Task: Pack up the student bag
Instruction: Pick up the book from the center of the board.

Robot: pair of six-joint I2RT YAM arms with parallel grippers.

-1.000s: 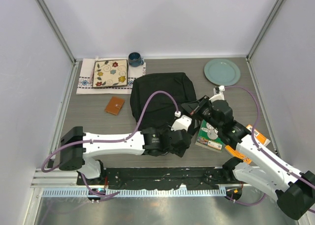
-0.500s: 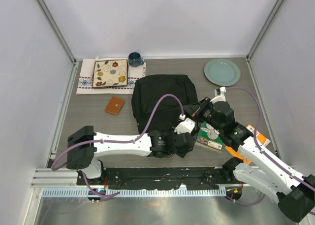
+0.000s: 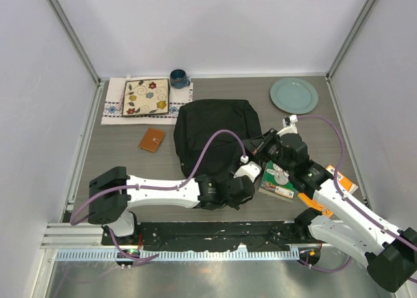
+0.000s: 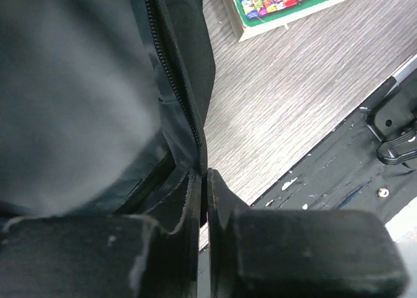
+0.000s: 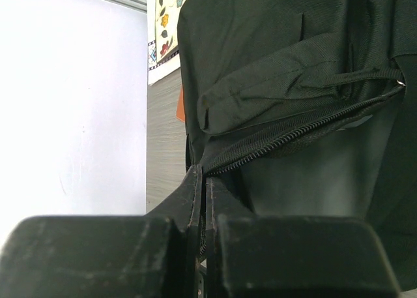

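The student bag [image 3: 212, 125], center frame, is pinched at its open edge by your left end effector [image 4: 203, 178] and right end effector [image 5: 203, 180]; spread them evenly, holding the fabric taut.

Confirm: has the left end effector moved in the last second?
Yes. The left end effector slid slightly toward the near edge and right, closer to the green book, at the opening of the student bag.
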